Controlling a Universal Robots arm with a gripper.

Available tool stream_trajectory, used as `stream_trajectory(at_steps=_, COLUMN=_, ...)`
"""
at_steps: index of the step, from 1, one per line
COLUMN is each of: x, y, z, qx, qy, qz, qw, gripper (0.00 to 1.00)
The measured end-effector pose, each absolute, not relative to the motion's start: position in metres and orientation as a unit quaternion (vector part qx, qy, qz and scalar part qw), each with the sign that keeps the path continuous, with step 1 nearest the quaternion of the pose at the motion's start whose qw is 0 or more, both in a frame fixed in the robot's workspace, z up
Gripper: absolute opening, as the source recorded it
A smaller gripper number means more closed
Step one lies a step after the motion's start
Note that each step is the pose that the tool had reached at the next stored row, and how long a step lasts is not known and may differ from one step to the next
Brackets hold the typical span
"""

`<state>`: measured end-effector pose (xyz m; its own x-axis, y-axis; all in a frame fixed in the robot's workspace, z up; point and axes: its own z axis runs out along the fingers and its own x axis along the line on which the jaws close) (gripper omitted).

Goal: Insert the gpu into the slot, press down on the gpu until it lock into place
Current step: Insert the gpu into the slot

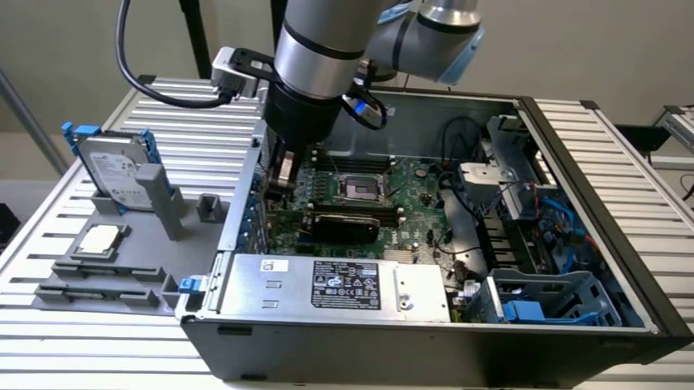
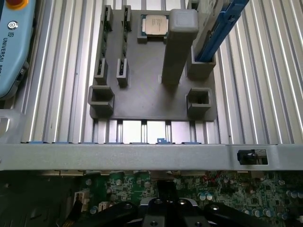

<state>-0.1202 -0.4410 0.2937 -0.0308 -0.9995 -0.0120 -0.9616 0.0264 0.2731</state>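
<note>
The gpu [image 1: 340, 225], a flat black card with a thin green edge, lies low across the motherboard [image 1: 418, 203] inside the open case, just below the processor socket. The slot is hidden. My gripper [image 1: 282, 184] hangs inside the case near the wall on the exterior view's left, just above and beside that end of the card. It is shut, with nothing seen between its fingers. In the wrist view the gripper's [image 2: 164, 198] black body sits over the green motherboard [image 2: 118, 182], just inside the case wall.
A silver power-supply box [image 1: 336, 284] fills the case's front. The processor socket [image 1: 358, 188] and cables [image 1: 466, 211] lie further back, with a blue drive cage [image 1: 542, 305] at the right. Outside, a grey fixture plate [image 2: 151, 101] holds a hard drive [image 1: 114, 171] and a processor chip [image 2: 155, 24].
</note>
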Motion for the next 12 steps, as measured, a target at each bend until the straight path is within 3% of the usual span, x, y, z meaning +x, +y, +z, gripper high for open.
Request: stream_trajectory(at_steps=12, x=-0.1214, y=-0.4408, z=0.2976, qx=0.686, qy=-0.713, qz=-0.107, qw=0.095, gripper=0.11)
